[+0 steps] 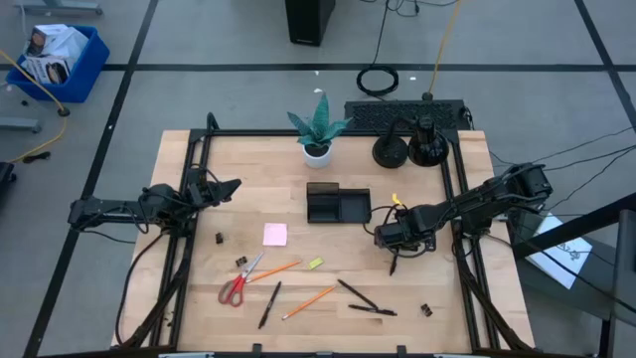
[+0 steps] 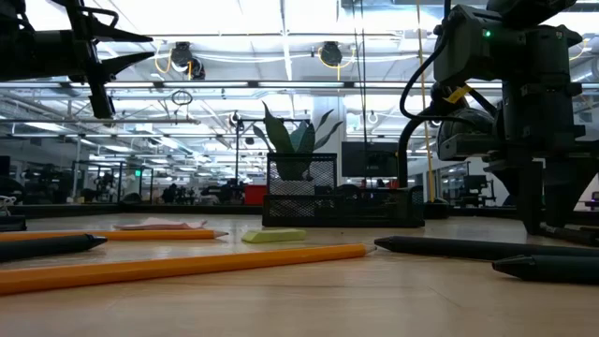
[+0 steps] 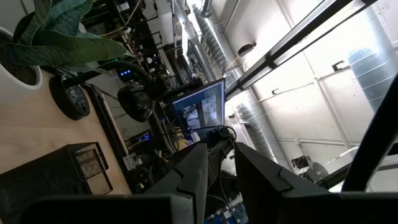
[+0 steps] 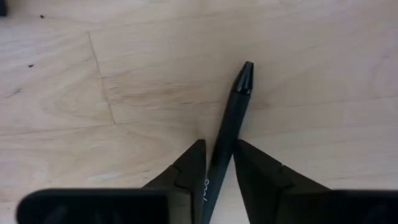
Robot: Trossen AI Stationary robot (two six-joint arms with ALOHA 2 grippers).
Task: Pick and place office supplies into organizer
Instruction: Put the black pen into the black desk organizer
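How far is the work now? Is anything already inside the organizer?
Done: nothing shows inside the organizer. In hand: the right gripper is closing on a black pen. Left: scissors, sticky-note pad, green eraser, pencils, other pens and clips lie on the table.

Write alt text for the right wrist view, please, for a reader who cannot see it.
The right gripper has its two dark jaws on either side of a black pen, about to grip its barrel. The pen's capped tip points away from the camera over the light wooden table.
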